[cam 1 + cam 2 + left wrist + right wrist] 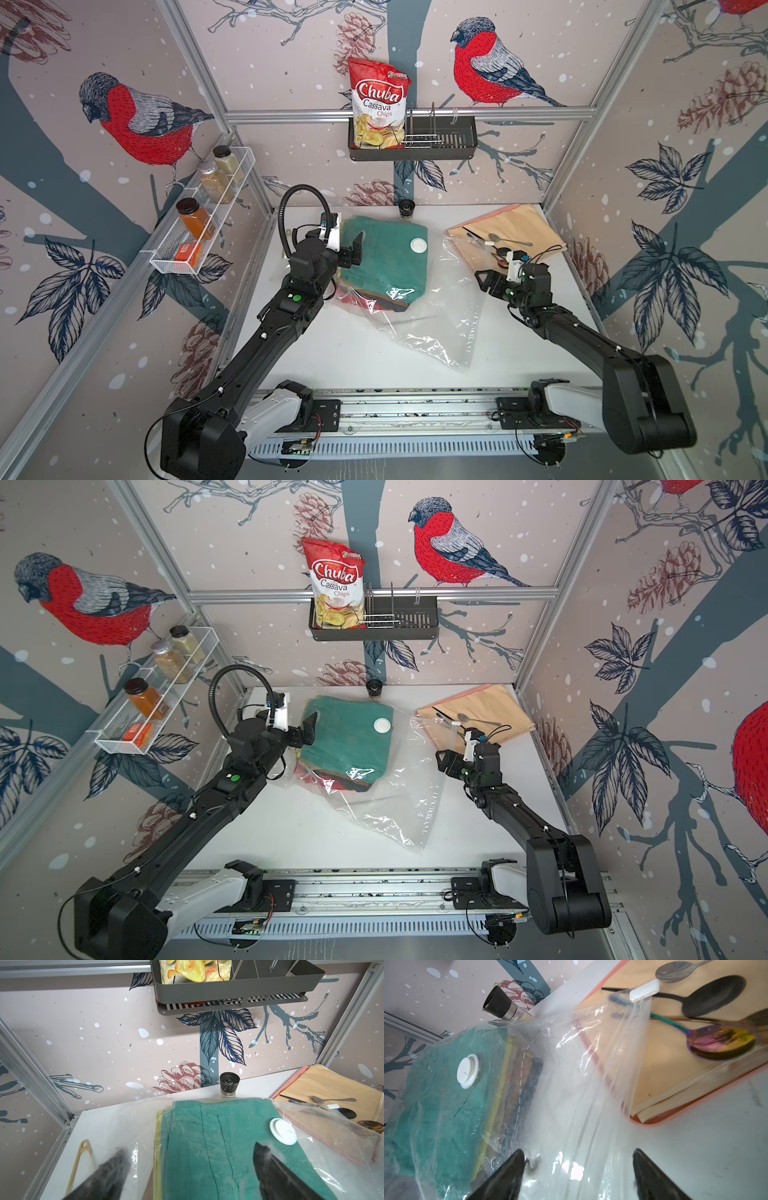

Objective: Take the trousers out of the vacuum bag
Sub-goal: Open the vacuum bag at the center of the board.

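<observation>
Nearest the rail, the white surface carries the flat, unfilled end of the vacuum bag, crinkled clear film spread towards the right arm's side.

Right pincer: level with the bag's right margin, low over the surface. The right wrist view shows its jaws well apart with loose film lying between them. Nothing is gripped. Whether a finger touches the film cannot be told.

Left pincer: at the left edge of the filled part of the bag. Its jaws are spread wide. In the left wrist view one finger lies over the bag's clear margin and the other over the teal fabric near the valve disc. It holds nothing. Contact with the plastic cannot be told.

The trousers lie folded in a stack inside the bag, at its far left end. Teal is on top, with yellow, brown and dark layers showing at the side and red at the near edge.

The bag's far right corner, with the white zip slider, rests on a peach cloth bearing spoons.

At the back wall, a black cylinder stands just beyond the bag.

Above, a dark basket holds a chips bag.
</observation>
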You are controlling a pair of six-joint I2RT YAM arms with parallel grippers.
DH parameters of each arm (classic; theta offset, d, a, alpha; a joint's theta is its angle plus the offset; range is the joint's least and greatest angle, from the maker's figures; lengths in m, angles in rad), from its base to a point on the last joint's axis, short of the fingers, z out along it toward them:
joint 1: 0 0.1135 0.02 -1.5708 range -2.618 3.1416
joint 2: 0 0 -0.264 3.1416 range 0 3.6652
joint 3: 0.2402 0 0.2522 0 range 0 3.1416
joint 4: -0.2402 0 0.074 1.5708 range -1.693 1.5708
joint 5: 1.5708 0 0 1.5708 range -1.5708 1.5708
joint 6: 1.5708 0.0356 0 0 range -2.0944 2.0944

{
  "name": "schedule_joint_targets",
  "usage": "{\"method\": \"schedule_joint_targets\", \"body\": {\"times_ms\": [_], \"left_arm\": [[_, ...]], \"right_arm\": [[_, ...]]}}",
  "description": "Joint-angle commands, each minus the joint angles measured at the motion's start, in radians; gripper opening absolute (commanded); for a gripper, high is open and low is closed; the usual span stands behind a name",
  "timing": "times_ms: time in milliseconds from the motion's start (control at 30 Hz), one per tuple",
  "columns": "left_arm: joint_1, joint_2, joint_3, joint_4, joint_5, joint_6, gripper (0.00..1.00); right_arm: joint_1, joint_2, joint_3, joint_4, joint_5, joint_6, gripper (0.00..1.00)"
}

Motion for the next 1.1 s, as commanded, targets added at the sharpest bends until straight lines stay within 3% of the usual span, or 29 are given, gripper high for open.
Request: {"method": "schedule_joint_targets", "body": {"times_ms": [0, 133, 267, 767, 967, 1067], "left_arm": [[-0.004, 0.001, 0.001, -0.004, 0.025, -0.011, 0.96], [-0.006, 0.0, -0.001, -0.002, 0.033, -0.017, 0.95], [-0.009, -0.005, -0.009, -0.01, 0.029, -0.02, 0.95], [-0.093, -0.036, -0.043, -0.019, 0.066, -0.024, 0.94], [-0.164, -0.041, -0.041, -0.041, 0.058, -0.02, 0.94], [-0.195, -0.04, -0.031, -0.055, 0.058, -0.025, 0.94]], "right_arm": [[0.007, 0.011, -0.005, 0.075, -0.064, 0.025, 0.83], [0.005, 0.027, -0.014, 0.122, -0.104, 0.039, 0.81], [0.005, 0.027, -0.019, 0.166, -0.132, 0.058, 0.72], [0.008, 0.061, 0.023, 0.19, -0.223, 0.055, 0.12], [0.042, -0.004, 0.061, 0.151, -0.227, 0.034, 0.0], [0.078, -0.033, 0.099, 0.127, -0.229, 0.026, 0.0]]}}
